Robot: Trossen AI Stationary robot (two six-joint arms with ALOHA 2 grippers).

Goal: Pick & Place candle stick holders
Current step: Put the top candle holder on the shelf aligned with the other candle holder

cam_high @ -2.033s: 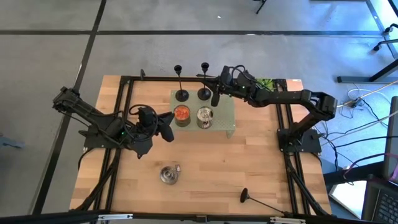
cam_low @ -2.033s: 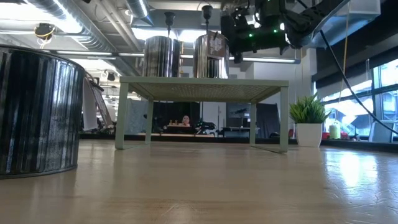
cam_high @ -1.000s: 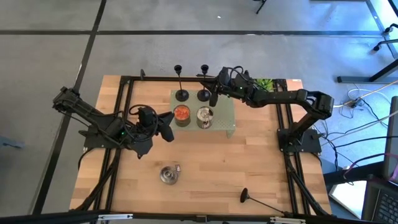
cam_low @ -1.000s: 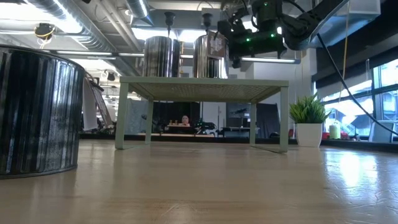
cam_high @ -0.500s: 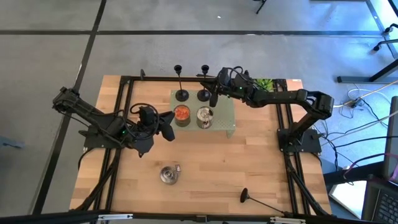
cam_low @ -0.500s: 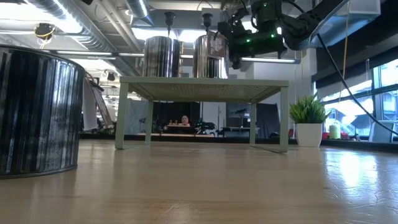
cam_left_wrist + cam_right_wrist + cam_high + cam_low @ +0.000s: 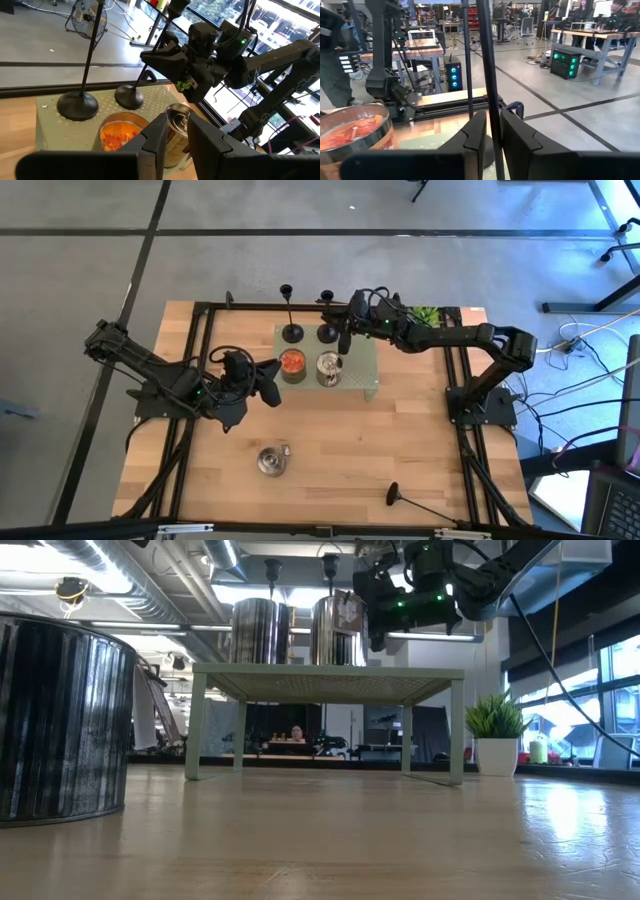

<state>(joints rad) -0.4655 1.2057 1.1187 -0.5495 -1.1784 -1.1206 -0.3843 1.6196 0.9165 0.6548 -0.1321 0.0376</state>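
Note:
Two black candle stick holders stand by their round bases on the far half of a green shelf (image 7: pixel 365 375): the left one (image 7: pixel 289 315) and the right one (image 7: pixel 327 320). My right gripper (image 7: pixel 341 332) reaches in from the table's right and has opened a little around the right holder's stem. A third holder (image 7: pixel 400 498) lies on its side on the table near the front right. My left gripper (image 7: pixel 272 380) hangs by the shelf's left side, its fingers (image 7: pixel 155 135) close together with nothing between them. My right gripper has the right holder's thin stem (image 7: pixel 490 100) loose between its two fingers, about halfway up. The fingers (image 7: pixel 517 135) come in level from the table's right and lie across the stem. The holder's base (image 7: pixel 129 97) sits on the shelf, and the stem leans a little.
An orange-filled can (image 7: pixel 292 363) and a silver can (image 7: pixel 329 367) stand on the shelf's near half, just in front of the holders. Another can (image 7: pixel 270 461) sits on the table toward the front. A potted plant (image 7: pixel 428 312) is at the far right.
The right holder's cup top has tipped a little toward the table's near edge, while its base has stayed on the shelf. My right gripper has kept its place around the stem.

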